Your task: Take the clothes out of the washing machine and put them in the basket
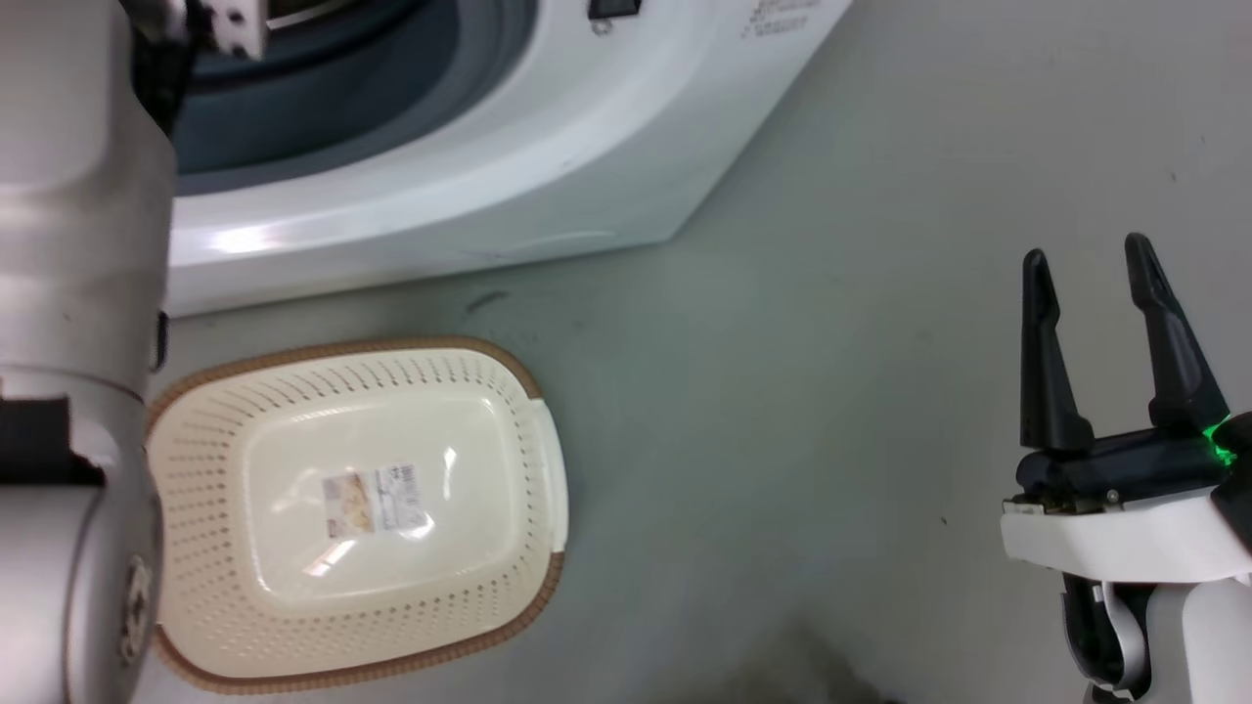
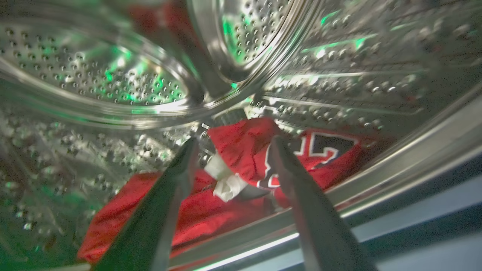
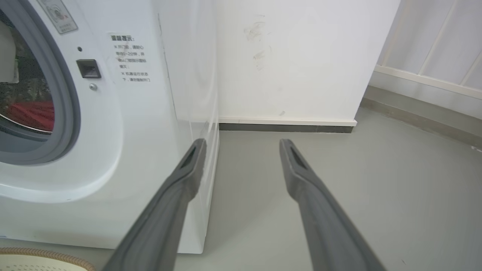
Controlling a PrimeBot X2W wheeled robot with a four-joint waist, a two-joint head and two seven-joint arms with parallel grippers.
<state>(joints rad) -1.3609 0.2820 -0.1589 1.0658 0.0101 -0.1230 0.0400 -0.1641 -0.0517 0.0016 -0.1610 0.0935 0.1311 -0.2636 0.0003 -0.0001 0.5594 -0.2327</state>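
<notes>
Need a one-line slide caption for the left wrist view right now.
Left end effector, open, inside the washing machine drum, aimed at the red clothes on its floor.

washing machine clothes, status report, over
Left gripper open inside perforated steel drum, aimed at bright red jersey clothes. Right gripper open, holding nothing. Cream-white brown-rimmed plastic basket holds no clothes. Nothing blocking the reach.

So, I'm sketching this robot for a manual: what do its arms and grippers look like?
The right gripper has two long, tapered black fingers on a black base, a white wrist casing and a small green light. The left forearm is smooth silver-grey with a black band.
</notes>
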